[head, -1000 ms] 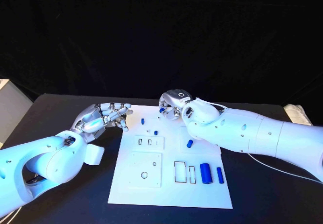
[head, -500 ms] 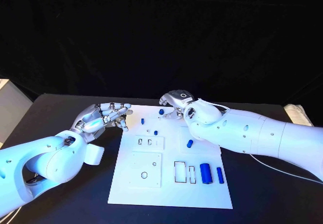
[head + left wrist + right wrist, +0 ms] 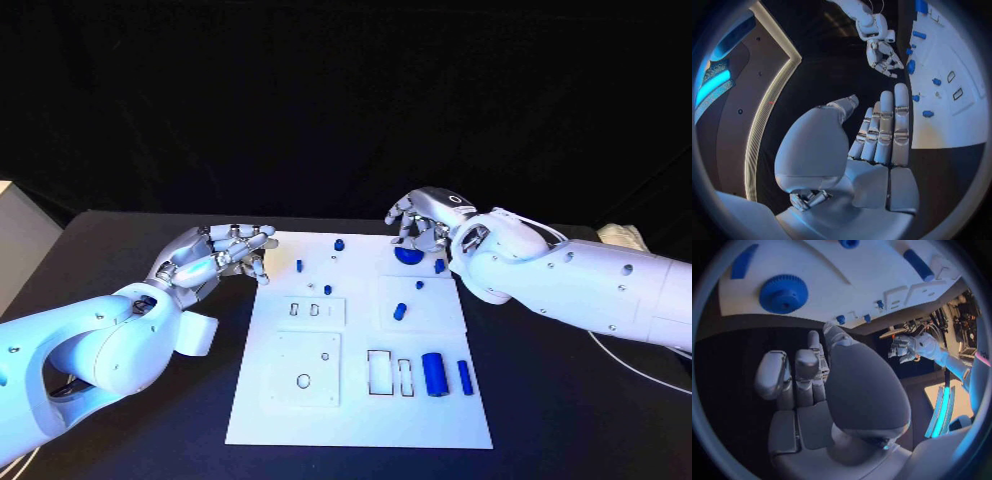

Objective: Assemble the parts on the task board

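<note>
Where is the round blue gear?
In the head view the blue gear lies on the white task board, near its far right corner, just under the right hand's fingers.

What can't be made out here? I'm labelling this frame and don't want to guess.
- Blue gear: in the head view the right hand covers part of it; touching or apart cannot be told.
- Small blue pegs on the task board: too small to tell standing from lying.
- Left hand: the head view shows its back, palm hidden.
</note>
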You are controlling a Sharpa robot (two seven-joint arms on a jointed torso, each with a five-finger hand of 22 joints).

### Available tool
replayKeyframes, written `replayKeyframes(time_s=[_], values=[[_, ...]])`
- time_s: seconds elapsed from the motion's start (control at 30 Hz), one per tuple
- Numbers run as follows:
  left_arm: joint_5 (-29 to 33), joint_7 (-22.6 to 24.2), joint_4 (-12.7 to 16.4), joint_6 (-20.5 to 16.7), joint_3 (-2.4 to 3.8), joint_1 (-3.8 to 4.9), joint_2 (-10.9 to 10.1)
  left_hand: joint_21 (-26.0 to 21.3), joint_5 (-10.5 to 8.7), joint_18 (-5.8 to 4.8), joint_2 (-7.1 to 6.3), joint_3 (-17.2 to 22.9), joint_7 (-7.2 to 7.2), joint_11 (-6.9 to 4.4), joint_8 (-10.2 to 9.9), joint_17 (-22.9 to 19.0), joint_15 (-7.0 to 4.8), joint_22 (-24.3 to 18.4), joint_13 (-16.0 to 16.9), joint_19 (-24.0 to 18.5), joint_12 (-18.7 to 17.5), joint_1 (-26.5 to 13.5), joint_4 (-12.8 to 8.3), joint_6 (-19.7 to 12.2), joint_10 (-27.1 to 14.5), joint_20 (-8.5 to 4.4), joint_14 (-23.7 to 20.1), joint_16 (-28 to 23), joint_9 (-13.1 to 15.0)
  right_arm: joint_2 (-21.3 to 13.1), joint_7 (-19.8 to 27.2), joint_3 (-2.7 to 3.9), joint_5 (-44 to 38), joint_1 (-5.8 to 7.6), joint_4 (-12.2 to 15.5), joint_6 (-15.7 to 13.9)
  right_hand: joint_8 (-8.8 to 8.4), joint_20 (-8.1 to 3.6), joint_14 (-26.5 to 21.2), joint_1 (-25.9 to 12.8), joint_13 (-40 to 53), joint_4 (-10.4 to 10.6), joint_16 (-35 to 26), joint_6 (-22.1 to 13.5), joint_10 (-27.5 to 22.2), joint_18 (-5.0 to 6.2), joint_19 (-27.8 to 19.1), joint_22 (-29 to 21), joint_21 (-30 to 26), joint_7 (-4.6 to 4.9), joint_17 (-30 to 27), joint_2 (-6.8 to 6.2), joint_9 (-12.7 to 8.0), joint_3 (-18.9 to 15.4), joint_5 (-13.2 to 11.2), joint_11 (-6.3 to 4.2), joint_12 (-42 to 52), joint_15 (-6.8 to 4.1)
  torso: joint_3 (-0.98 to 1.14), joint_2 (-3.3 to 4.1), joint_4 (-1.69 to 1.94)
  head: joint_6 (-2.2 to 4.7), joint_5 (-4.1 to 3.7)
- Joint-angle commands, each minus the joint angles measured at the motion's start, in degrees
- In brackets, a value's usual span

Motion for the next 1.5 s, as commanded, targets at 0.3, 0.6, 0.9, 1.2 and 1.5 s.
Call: replayKeyframes(time_s=[0.3, 0.6, 0.9, 1.2, 1.5], values=[[-1.0, 0.3, -0.3, 1.5, 0.02, 0.05, 0.2, 0.4, 0.03, 0.69, 0.31, 0.4, 0.32, -0.02, 0.1, 0.1, 0.01, 0.2, 0.0, -0.6, -0.1, -0.3, -0.1, -0.5, -0.4, -0.01, -0.4, 0.4, 0.1, -4.4, 0.5, 0.07, 9.9, 0.27, 0.6, 8.5, 2.19, 1.71, 6.1, -3.7, 62.7, 0.5, 23.9, -4.2, 16.1, -3.44, 5.9, 13.7, 10.3, 2.11, 33.0, -0.20, 0.7, -1.7, 0.6, 1.98, 59.0, 1.98, 0.32, -0.10, -0.34, 0.01, -0.57], [-1.0, 0.2, -0.4, 1.8, 0.02, 0.04, 0.3, 0.6, 0.03, 0.70, 0.32, 0.4, 0.31, -0.03, 0.1, 0.1, 0.00, 0.3, 0.0, -0.6, -0.1, -0.3, -0.1, -0.5, -0.4, 0.00, -0.3, 0.6, 0.1, -4.4, -1.7, 0.05, 9.2, -0.12, 0.1, 9.9, 2.30, 2.16, 6.5, -4.6, 63.8, 0.8, 24.9, -5.7, 17.0, -4.54, 7.8, 18.3, 13.8, 2.56, 34.9, 0.14, 0.6, -3.8, 0.5, 2.46, 59.8, 2.46, 0.30, -0.03, -0.36, -0.29, -0.45], [-1.0, 0.2, -0.4, 1.9, 0.02, 0.04, 0.3, 0.6, 0.03, 0.70, 0.32, 0.4, 0.31, -0.03, 0.1, 0.1, 0.00, 0.3, 0.0, -0.6, -0.1, -0.3, -0.1, -0.5, -0.4, 0.00, -0.3, 0.6, 0.1, -3.3, -3.1, 0.03, 8.7, -0.27, -1.0, 9.8, 2.37, 2.25, 6.5, -5.0, 63.8, 0.9, 25.0, -5.9, 17.0, -4.68, 8.0, 18.9, 14.2, 2.63, 35.2, 0.35, 0.6, -4.4, 0.8, 2.53, 59.8, 2.55, 0.33, 0.00, -0.47, -0.39, -0.48], [-1.1, 0.1, -0.4, 2.1, 0.02, 0.04, 0.4, 0.6, 0.03, 0.70, 0.32, 0.4, 0.31, -0.03, 0.1, 0.1, 0.00, 0.3, 0.0, -0.6, -0.1, -0.3, -0.1, -0.5, -0.4, 0.00, -0.3, 0.6, 0.1, -0.6, -4.1, -0.02, 9.1, -1.33, -3.4, 8.9, 2.56, 2.30, 6.5, -5.1, 63.8, 0.9, 25.1, -5.8, 17.0, -4.69, 8.0, 19.0, 14.3, 2.63, 35.2, 0.75, 0.7, -4.4, 1.2, 2.55, 59.8, 2.58, 0.28, 0.04, -0.19, -0.53, -0.62], [-1.1, 0.1, -0.4, 2.1, 0.02, 0.04, 0.4, 0.6, 0.03, 0.70, 0.32, 0.4, 0.31, -0.03, 0.1, 0.1, 0.00, 0.3, 0.0, -0.6, -0.1, -0.3, -0.1, -0.5, -0.4, 0.00, -0.3, 0.6, 0.1, 0.3, -4.3, -0.02, 9.4, -1.58, -4.2, 8.1, 2.65, 2.33, 6.5, -5.2, 63.8, 0.9, 25.1, -5.7, 17.0, -4.72, 8.1, 19.1, 14.4, 2.63, 35.2, 1.05, 0.7, -4.4, 1.4, 2.55, 59.8, 2.60, 0.30, 0.17, -0.22, -0.52, -0.38]])
